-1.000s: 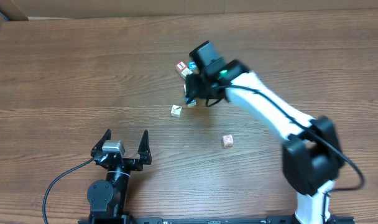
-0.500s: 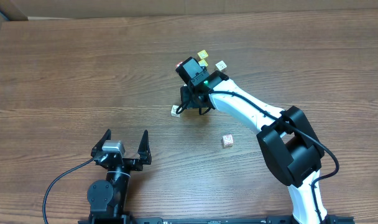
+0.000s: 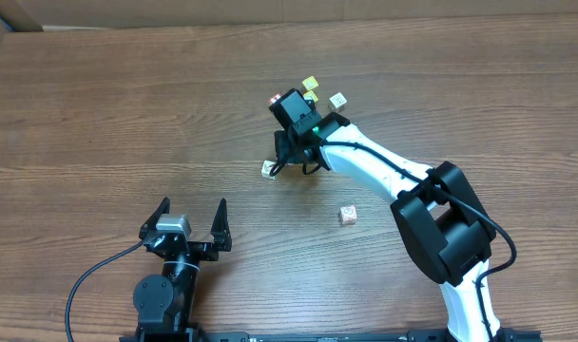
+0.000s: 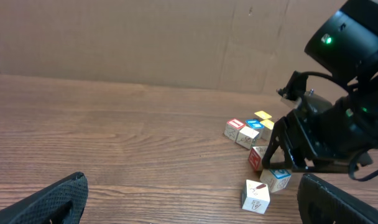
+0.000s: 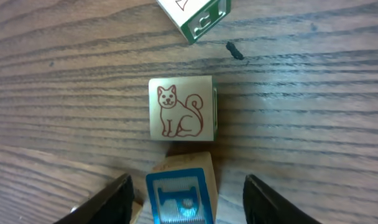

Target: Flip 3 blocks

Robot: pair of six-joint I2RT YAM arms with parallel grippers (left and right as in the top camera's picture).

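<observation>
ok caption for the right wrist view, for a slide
Open right gripper straddling a blue-faced block, dog-picture block just ahead on the table

Pale block (image 5: 181, 107), red dog outline

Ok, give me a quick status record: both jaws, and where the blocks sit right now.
right jaws: open, one on each side of the blue block, a gap showing on both sides
left jaws: open wide, holding nothing, away from the blocks
blue block: on the wood between the right jaws, not lifted
dog block: close ahead of the blue block, dog face up
green-edged block: beyond the dog block, cut off by the frame
lone block: apart from the rest, nearer the right arm's base
</observation>
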